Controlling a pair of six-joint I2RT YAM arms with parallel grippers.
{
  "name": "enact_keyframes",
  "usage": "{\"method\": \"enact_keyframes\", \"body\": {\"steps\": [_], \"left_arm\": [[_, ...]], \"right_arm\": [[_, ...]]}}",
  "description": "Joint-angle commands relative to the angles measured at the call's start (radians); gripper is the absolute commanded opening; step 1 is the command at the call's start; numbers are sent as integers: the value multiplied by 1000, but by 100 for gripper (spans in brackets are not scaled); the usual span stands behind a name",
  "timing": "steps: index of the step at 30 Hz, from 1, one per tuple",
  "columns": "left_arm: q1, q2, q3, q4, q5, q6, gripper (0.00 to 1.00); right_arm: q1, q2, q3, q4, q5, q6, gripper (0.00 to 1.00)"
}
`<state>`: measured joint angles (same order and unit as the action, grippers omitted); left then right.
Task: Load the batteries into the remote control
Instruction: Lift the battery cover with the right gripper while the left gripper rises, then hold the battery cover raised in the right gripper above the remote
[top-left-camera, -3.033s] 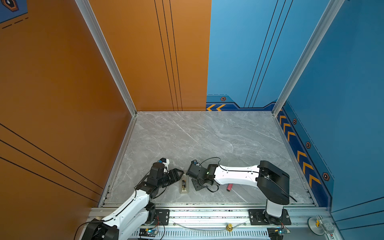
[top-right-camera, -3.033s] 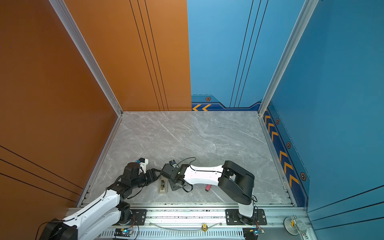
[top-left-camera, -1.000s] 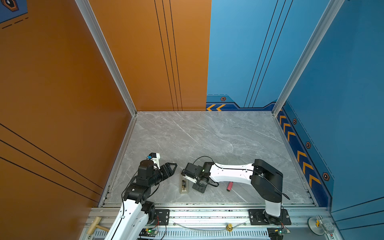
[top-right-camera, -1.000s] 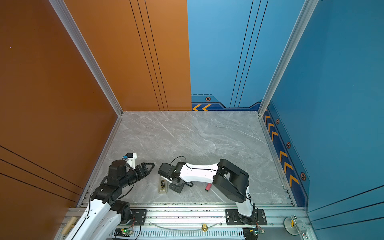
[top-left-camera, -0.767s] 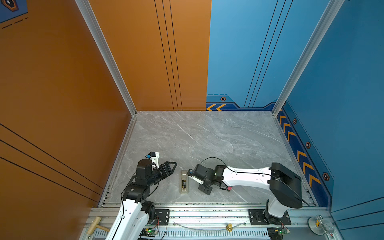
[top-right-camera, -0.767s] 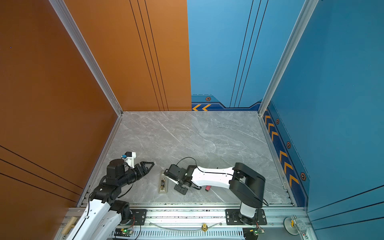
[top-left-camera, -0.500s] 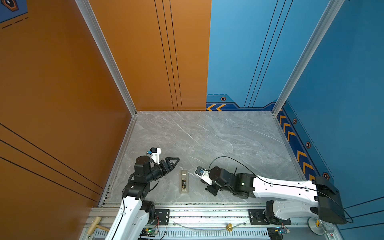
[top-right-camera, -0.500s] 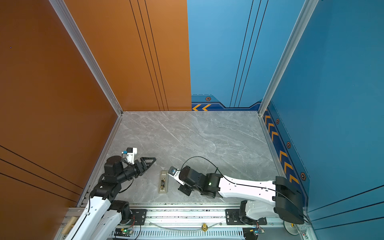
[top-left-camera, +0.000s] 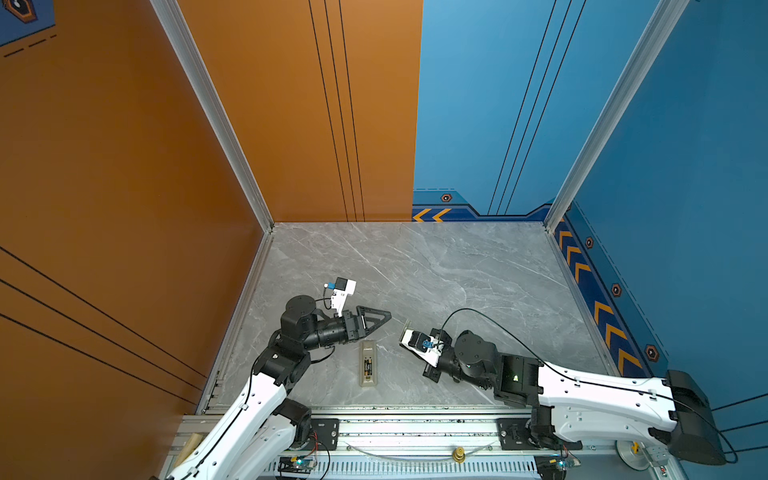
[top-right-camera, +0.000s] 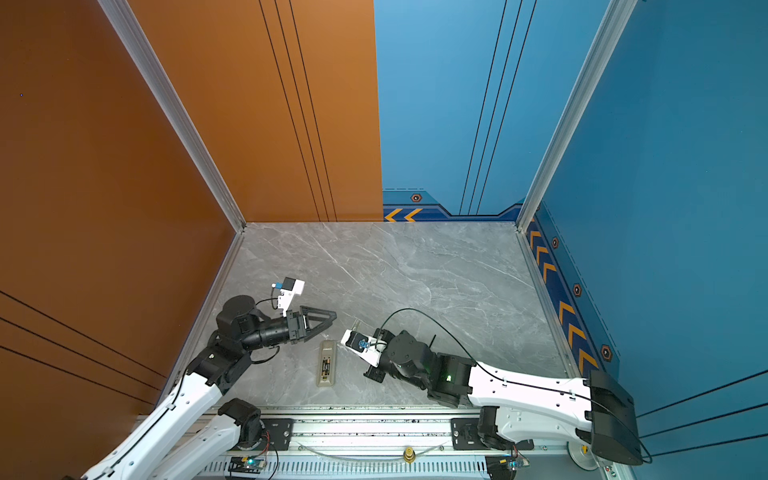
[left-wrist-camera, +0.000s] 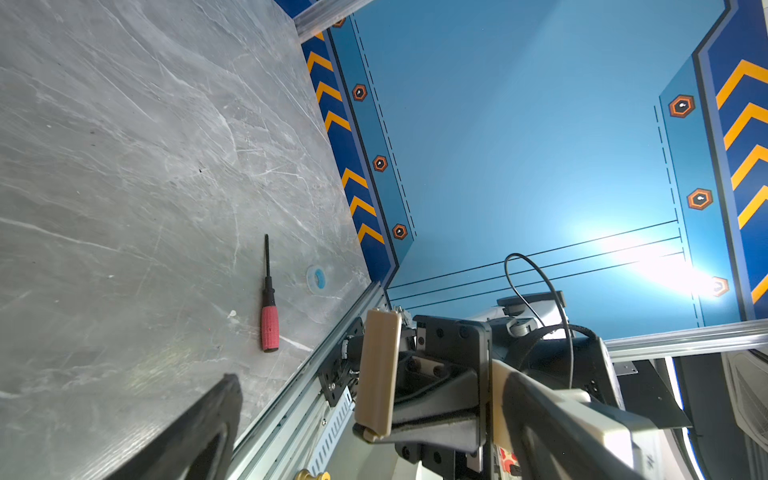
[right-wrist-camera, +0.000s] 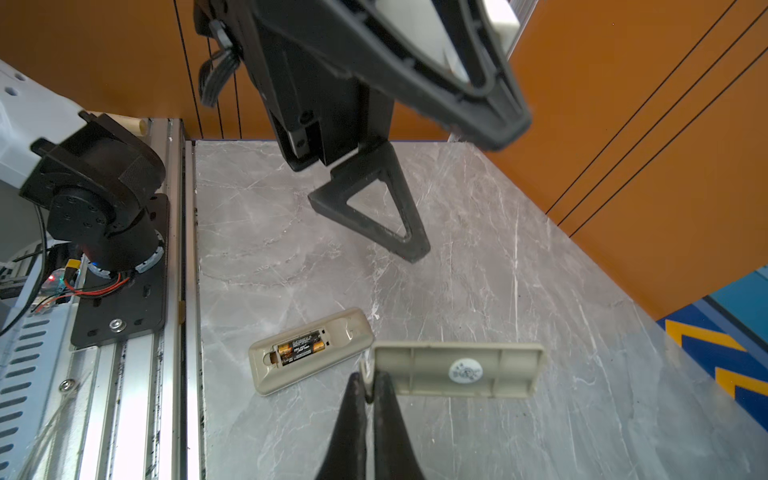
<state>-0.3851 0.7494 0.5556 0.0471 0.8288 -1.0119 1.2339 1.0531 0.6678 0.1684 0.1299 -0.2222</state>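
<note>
- Remote control (top-left-camera: 368, 364) lies back-up on the marble table (top-left-camera: 436, 266) near the front rail, at about 7 o'clock from the table's middle in both top views; you can see both batteries (right-wrist-camera: 300, 347) seated side by side in its open recess.
- Your right gripper (right-wrist-camera: 370, 399) is clenched on the edge of the beige battery cover (right-wrist-camera: 457, 369), held in the air just beside the remote at its 3 o'clock.
- Your left gripper (top-left-camera: 376, 321) hangs released, jaws wide and empty, at the remote's 12 o'clock.
- Loading looks done, so closing the recess appears to be the step in hand. You would next need to bring the cover flat over the recess, line up its tabs and slide it home; the left gripper could steady the remote.
- A red-handled screwdriver (left-wrist-camera: 269, 313) lies well apart, toward the right wall, out of your path.
- Nothing blocks the recess; mind only the two grippers crowding each other.
</note>
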Motion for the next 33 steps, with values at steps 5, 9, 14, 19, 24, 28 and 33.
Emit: {"method": "enact_keyframes", "body": {"steps": [5,9,14,19,24,28,33], "left_arm": [[-48,50,59,28,53,15,94],[-76,71,70,55,71,20,93],[-96,87,84,100,88,10,89],[-109,93,83,131,86,0,76],[-112,93,83,154,84,-11,65],[-117,97,78,175,84,-23,63],[-122,96,69,195,84,-36,55]], "right_arm": [[-31,8,31,96,-89,-84,0],[-46,16,32,132,-129,-90,0],[-48,17,44,146,-161,-89,0],[-48,13,50,164,-183,-87,0],[-48,7,48,182,-191,-86,0],[-50,11,50,181,-193,-93,0],[-56,20,49,190,-195,-100,0]]}}
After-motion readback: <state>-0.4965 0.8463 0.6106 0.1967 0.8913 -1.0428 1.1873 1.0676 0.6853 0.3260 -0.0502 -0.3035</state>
